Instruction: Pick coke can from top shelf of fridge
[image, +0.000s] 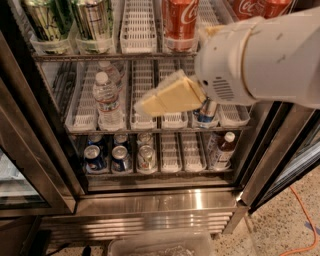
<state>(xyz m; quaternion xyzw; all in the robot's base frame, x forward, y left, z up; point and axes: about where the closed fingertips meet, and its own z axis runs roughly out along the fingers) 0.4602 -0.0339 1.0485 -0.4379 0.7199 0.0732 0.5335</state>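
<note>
A red coke can (180, 20) stands in a middle lane of the top shelf (120, 56) of the fridge (155, 202). Another coke can (260, 7) shows at the top right, partly behind my white arm (260, 57). My gripper (150, 104), cream-coloured, points left in front of the middle rack. It sits below and a little left of the middle coke can, apart from it.
Tall green-and-silver cans (92, 19) stand at the top left. Water bottles (107, 100) and a blue can (206, 112) are on the middle rack. Blue cans (95, 157) and a brown bottle (225, 147) are on the lower rack. A clear bin (160, 245) lies below.
</note>
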